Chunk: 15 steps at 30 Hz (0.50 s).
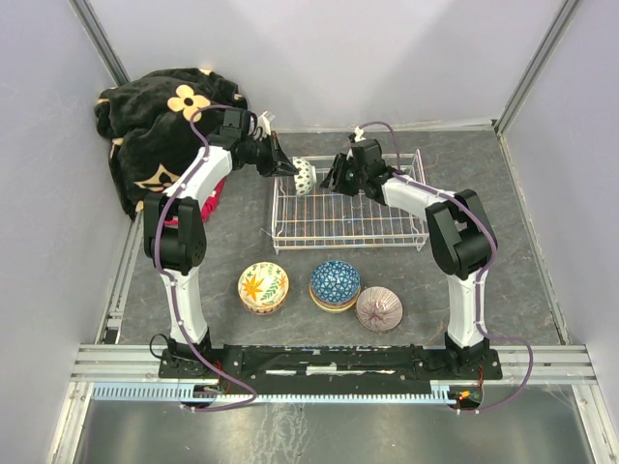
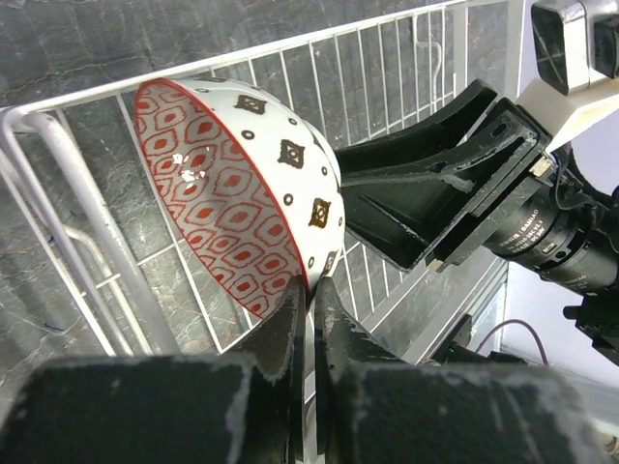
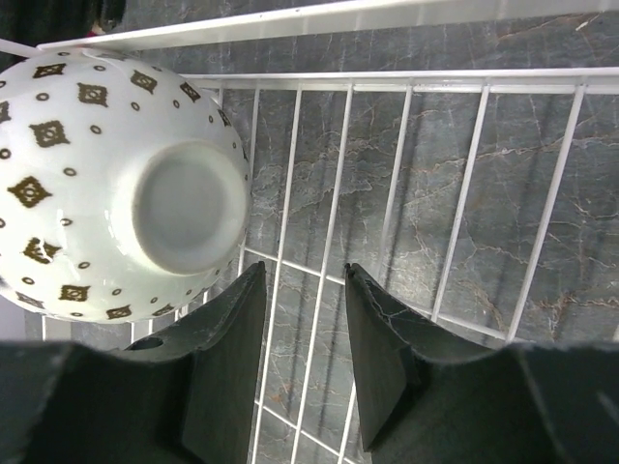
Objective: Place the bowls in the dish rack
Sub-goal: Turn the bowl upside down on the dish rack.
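A white bowl [image 1: 305, 176] with dark diamonds outside and a red pattern inside [image 2: 232, 193] stands on edge at the left end of the white wire dish rack [image 1: 358, 217]. My left gripper [image 1: 287, 166] is shut on its rim [image 2: 309, 285]. My right gripper [image 1: 338, 179] hangs open over the rack floor just right of the bowl, nothing between its fingers [image 3: 305, 275]. The bowl's underside [image 3: 116, 184] touches or nearly touches the left finger [image 3: 222, 338]. On the table in front of the rack sit a yellow bowl [image 1: 263, 286], a blue bowl [image 1: 335, 283] and a purple-white bowl [image 1: 378, 308].
A black blanket with flower prints [image 1: 164, 126] is heaped at the back left, behind the left arm. Grey walls close in the table on three sides. A metal rail [image 1: 329, 362] runs along the near edge by the arm bases.
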Each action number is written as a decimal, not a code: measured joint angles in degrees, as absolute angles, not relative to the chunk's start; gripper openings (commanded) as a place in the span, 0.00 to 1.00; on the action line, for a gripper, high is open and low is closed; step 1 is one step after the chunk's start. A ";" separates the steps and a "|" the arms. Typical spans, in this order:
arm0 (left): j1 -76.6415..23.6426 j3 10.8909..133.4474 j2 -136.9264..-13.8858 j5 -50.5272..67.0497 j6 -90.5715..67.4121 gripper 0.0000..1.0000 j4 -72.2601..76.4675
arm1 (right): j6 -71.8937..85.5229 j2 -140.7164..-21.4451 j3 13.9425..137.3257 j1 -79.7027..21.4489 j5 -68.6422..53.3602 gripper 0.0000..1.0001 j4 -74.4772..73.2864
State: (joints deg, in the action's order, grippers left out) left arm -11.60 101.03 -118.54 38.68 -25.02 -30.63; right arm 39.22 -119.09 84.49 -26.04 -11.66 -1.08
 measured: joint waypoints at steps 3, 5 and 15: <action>-11.60 101.91 -118.54 36.97 -24.75 0.03 -32.56 | 39.31 -119.04 84.14 -26.04 -11.46 0.47 -0.60; -11.62 102.54 -118.54 35.64 -24.67 0.03 -33.43 | 39.33 -119.00 84.07 -26.04 -11.44 0.48 -0.38; -11.75 104.25 -118.54 29.95 -24.64 0.04 -34.87 | 39.97 -118.74 83.29 -26.17 -11.70 0.57 2.59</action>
